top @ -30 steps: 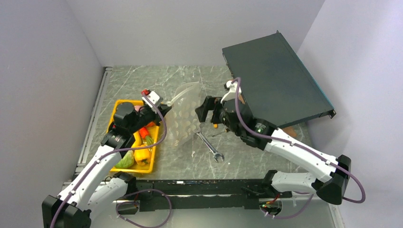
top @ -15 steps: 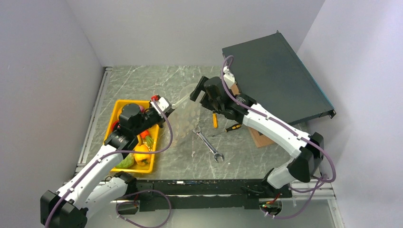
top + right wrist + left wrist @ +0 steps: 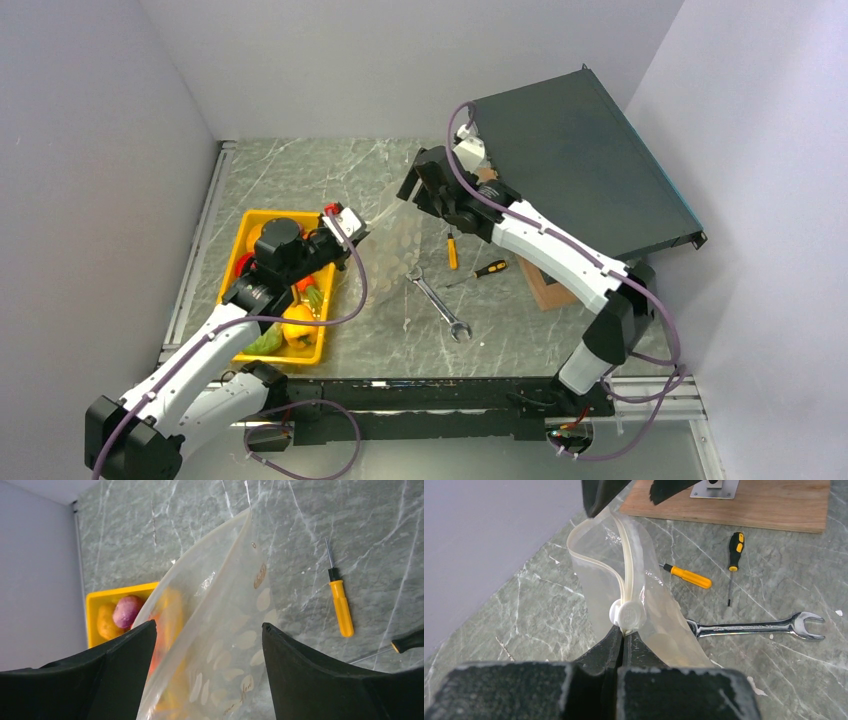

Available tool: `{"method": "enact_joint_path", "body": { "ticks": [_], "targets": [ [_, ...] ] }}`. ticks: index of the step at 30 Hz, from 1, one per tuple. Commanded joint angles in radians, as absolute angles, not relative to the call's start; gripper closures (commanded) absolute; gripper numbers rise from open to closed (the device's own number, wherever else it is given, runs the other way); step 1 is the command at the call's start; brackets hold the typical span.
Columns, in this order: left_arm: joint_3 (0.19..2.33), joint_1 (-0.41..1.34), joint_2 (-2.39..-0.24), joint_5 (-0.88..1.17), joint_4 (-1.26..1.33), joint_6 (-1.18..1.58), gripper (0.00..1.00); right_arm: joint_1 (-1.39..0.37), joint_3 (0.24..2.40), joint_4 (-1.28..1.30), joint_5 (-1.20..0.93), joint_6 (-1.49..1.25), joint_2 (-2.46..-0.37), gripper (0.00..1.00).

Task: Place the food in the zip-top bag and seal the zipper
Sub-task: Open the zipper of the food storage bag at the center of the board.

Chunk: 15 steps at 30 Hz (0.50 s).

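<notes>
The zip-top bag [image 3: 392,238] hangs from my left gripper alone over the marble. My left gripper [image 3: 626,631] is shut on its near corner, right below the white slider [image 3: 628,614] of the zipper [image 3: 627,555]. My right gripper [image 3: 208,625] is open and straddles the bag's far upper edge [image 3: 235,580]; its fingers [image 3: 300,660] stand clear of the plastic. The food [image 3: 285,322] lies in the yellow tray [image 3: 247,222]: a purple piece [image 3: 126,611] and an orange piece [image 3: 106,622] show, and more orange and yellow shapes blur through the clear plastic.
A steel wrench [image 3: 440,303] lies on the table under the bag's right side. Beyond it lie a yellow-handled screwdriver [image 3: 451,250] and a black-handled one [image 3: 488,268]. A large dark case [image 3: 580,160] leans at the back right over a wooden block [image 3: 545,285].
My right arm has swung from beside the bag back to its far edge, and its jaws have narrowed slightly. My left gripper has shifted slightly right, keeping hold of the bag.
</notes>
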<state>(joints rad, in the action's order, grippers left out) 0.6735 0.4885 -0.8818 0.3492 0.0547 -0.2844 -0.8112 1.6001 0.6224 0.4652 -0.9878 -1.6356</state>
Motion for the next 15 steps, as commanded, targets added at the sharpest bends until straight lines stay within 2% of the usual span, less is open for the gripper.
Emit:
{"method": "enact_joint_path", "body": {
  "ticks": [1, 4, 5, 9, 10, 11, 13, 14, 15],
  "targets": [
    [0.678, 0.503, -0.891, 0.352, 0.058, -0.314, 1.00, -0.807, 1.691, 0.642, 0.492, -0.944, -1.707, 0.23],
    [0.679, 0.509, -0.895, 0.350, 0.051, -0.320, 1.00, -0.807, 1.714, 0.659, 0.497, -0.947, -1.742, 0.26],
    [0.680, 0.510, -0.896, 0.347, 0.049, -0.322, 1.00, -0.807, 1.715, 0.661, 0.494, -0.950, -1.746, 0.30],
    [0.688, 0.511, -0.902, 0.343, 0.042, -0.307, 0.99, -0.809, 1.693, 0.639, 0.479, -0.943, -1.742, 0.65],
    [0.699, 0.512, -0.907, 0.347, 0.025, -0.299, 0.93, -0.810, 1.693, 0.638, 0.483, -0.937, -1.740, 0.71],
    [0.718, 0.511, -0.911, 0.354, 0.005, -0.293, 0.83, -0.810, 1.694, 0.637, 0.489, -0.928, -1.737, 0.76],
    [0.756, 0.511, -0.916, 0.386, -0.075, -0.288, 0.59, -0.809, 1.694, 0.620, 0.492, -0.892, -1.728, 0.87],
    [0.767, 0.511, -0.913, 0.409, -0.090, -0.286, 0.44, -0.810, 1.691, 0.605, 0.485, -0.859, -1.721, 0.93],
    [0.769, 0.508, -0.904, 0.433, -0.095, -0.283, 0.36, -0.808, 1.686, 0.588, 0.478, -0.826, -1.713, 0.98]
  ]
}}
